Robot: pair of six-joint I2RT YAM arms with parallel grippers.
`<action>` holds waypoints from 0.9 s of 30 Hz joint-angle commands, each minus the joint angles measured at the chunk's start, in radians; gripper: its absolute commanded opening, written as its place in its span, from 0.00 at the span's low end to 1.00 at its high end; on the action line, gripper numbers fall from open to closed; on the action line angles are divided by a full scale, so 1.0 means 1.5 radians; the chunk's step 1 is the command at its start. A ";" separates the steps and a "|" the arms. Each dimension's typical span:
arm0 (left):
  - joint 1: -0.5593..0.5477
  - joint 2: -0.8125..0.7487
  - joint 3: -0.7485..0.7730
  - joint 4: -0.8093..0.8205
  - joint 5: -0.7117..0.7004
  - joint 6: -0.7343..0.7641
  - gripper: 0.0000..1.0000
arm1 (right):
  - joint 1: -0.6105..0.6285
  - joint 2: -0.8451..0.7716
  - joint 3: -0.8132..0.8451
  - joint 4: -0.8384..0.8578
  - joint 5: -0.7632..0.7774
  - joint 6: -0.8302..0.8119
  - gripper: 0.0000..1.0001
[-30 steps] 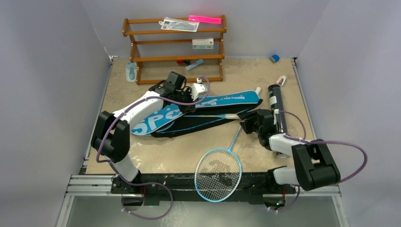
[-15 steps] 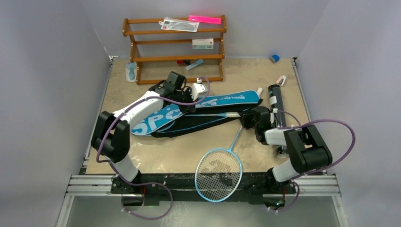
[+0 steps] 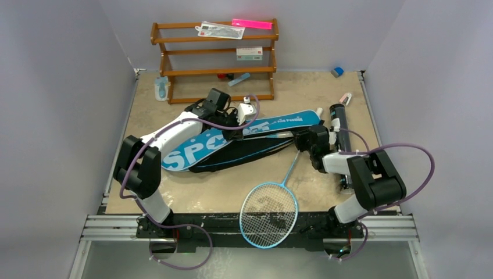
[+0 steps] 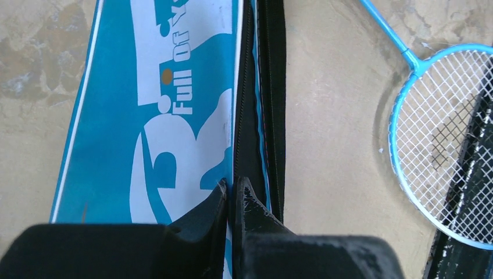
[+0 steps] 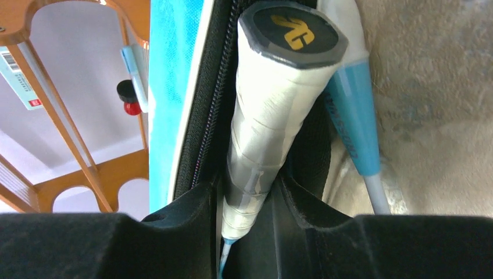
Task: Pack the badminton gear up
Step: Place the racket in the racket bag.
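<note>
The blue bag [image 3: 192,151] lettered SPORT lies slantwise across the table, its zip open. My left gripper [image 3: 235,132] is shut on the edge of its top flap, as the left wrist view shows [image 4: 231,189]. My right gripper [image 3: 299,139] is shut on the white handle [image 5: 273,99] of a light-blue racket that lies partly inside the bag. The second racket [image 3: 268,215] lies outside, its head over the near table edge and its shaft running under my right gripper. The black tube [image 3: 339,123] lies just right of my right gripper. I make out no shuttlecock for certain.
The brown wooden rack [image 3: 215,55] stands at the back behind the bag, with a pale-blue bottle [image 3: 160,88] at its left foot. A small white-and-pink thing [image 3: 346,99] lies beyond the tube. A small blue thing [image 3: 337,71] sits at the back right corner.
My right gripper has moved away and closed on the racket handle. The bag has shifted slightly. My left gripper has stayed on the flap.
</note>
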 commanded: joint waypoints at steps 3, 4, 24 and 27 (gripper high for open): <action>-0.017 -0.018 0.024 0.024 0.116 0.008 0.00 | 0.012 0.057 0.033 0.093 0.012 -0.031 0.16; -0.016 -0.021 0.023 0.024 0.122 0.010 0.00 | 0.011 0.068 0.035 0.116 0.015 -0.039 0.16; 0.003 -0.063 0.006 0.056 0.089 -0.014 0.00 | 0.008 0.122 0.077 0.232 -0.024 -0.160 0.69; 0.016 -0.060 0.005 0.073 0.055 -0.043 0.00 | 0.008 0.058 0.081 0.143 -0.017 -0.179 0.79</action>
